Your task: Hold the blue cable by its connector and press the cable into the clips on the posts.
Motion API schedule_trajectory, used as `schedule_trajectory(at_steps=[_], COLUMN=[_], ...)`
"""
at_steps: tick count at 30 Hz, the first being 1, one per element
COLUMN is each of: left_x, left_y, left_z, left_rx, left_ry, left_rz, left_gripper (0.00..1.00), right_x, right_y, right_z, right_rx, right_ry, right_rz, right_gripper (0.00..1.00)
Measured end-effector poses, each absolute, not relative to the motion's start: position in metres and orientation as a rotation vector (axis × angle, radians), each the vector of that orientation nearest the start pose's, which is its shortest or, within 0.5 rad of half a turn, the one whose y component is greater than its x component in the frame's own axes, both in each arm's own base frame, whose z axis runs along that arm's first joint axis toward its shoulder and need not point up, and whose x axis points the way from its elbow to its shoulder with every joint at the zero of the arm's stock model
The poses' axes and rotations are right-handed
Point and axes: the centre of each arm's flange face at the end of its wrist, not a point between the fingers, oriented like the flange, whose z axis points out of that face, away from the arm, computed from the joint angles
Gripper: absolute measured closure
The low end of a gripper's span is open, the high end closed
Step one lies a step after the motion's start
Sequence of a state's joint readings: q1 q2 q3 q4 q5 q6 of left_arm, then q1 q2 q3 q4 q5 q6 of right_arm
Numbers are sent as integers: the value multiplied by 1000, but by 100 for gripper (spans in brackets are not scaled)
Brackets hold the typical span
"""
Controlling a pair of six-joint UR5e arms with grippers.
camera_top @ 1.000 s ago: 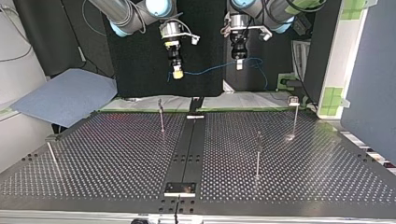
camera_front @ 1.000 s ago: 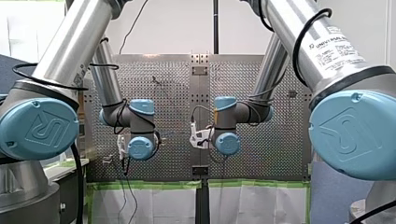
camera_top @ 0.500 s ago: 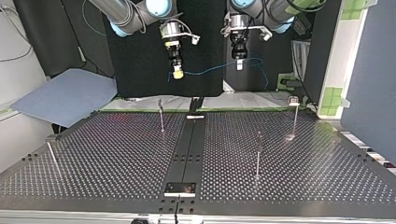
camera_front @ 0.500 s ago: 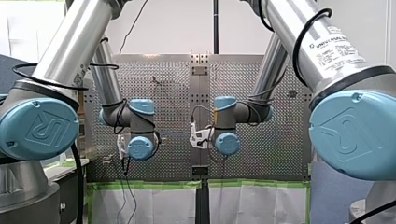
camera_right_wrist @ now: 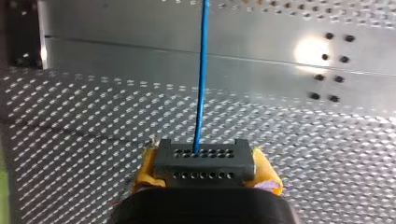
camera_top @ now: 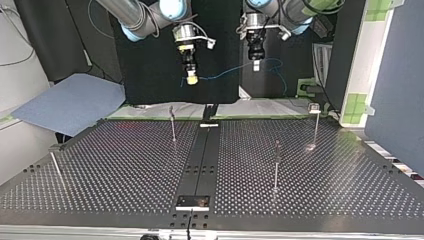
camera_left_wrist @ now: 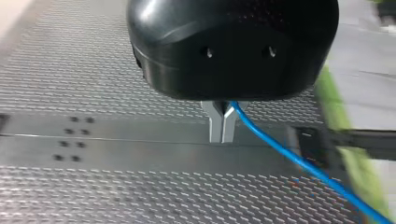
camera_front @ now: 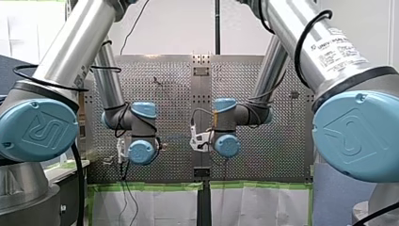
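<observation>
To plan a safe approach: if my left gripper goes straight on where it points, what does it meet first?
Probably the smooth metal centre strip of the upright perforated panel, in front of the left gripper; distance is unclear.

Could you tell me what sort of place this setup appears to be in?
Probably a robotics lab test cell: an upright perforated metal panel carrying thin posts, and a blue cable strung between my right gripper and my left gripper.
</observation>
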State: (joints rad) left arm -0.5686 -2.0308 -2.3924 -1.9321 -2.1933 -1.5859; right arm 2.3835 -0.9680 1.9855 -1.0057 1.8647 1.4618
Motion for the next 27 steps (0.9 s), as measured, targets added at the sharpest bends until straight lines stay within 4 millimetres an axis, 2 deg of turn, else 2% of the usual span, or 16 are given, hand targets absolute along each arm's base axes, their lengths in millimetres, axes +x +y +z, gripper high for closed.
schedule_trajectory(at_steps=[6,12,22,27], left_x=[263,259,258,260], left_y=[-257,-254,-255,-254], left_z=[39,32,34,47], left_rx=[29,51,43,6], left_ry=[1717,1754,1748,1726], left_rz=[144,169,166,182], left_gripper=[99,99,99,99], right_x=[458,451,447,457], right_y=[-295,-292,-287,-292], right_z=[51,42,38,54], right_rx=[1665,1701,1757,1743], right_ry=[-868,-892,-898,-902], right_rz=[1381,1310,1253,1289], right_gripper=[100,100,100,100])
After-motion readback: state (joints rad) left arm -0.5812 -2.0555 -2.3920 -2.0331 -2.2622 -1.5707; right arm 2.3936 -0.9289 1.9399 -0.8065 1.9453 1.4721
